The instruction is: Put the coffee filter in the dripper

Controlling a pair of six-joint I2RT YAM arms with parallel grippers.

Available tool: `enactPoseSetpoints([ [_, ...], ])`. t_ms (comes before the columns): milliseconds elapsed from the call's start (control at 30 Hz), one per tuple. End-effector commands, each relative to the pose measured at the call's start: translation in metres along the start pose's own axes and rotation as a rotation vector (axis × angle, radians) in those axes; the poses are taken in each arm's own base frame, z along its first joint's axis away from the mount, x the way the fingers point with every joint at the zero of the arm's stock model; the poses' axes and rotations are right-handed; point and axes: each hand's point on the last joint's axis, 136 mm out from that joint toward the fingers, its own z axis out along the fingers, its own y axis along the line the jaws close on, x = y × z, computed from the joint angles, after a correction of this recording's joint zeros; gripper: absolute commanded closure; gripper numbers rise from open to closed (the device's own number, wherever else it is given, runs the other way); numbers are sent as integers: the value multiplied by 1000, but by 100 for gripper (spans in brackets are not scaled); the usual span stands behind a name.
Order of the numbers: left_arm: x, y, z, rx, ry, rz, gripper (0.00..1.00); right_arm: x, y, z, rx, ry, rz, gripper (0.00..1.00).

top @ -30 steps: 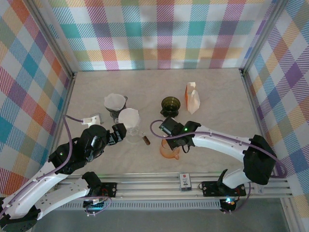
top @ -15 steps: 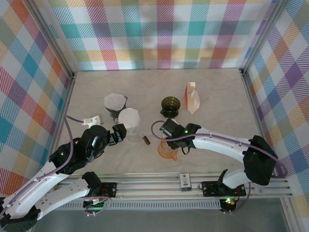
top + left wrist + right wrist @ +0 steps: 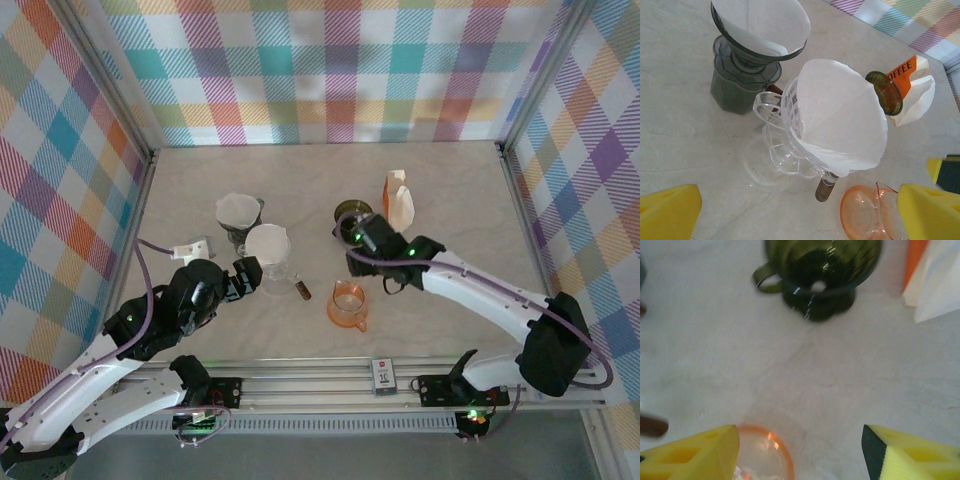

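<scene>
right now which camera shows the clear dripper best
Left wrist: the clear dripper sits close and centred, its ribs, handle and the white filter in it all plain. Top external shows it small from above, mostly hidden under the filter.

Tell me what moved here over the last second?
The right gripper swung away from above the orange jug toward the far side and now hangs open near the dark green dripper. The orange jug, the left gripper, the clear dripper with its paper filter and the filter pack stayed put.
</scene>
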Motion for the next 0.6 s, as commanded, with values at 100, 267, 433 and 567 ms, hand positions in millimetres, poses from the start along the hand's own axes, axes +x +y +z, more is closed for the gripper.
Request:
enactPoseSetpoints([
  [100, -2, 2, 1, -4, -15, -30, 0, -55, -9, 34, -99, -36, 275, 32],
  [267, -2, 3, -1, 1, -16, -34, 0, -73, -27, 74, -46, -20, 394, 32],
  [433, -1, 6, -3, -5, -14, -36, 0, -77, -46, 105, 38, -3, 459, 35],
  [567, -2, 8, -4, -7, -19, -38, 0, -79, -48, 121, 37, 22, 475, 45],
])
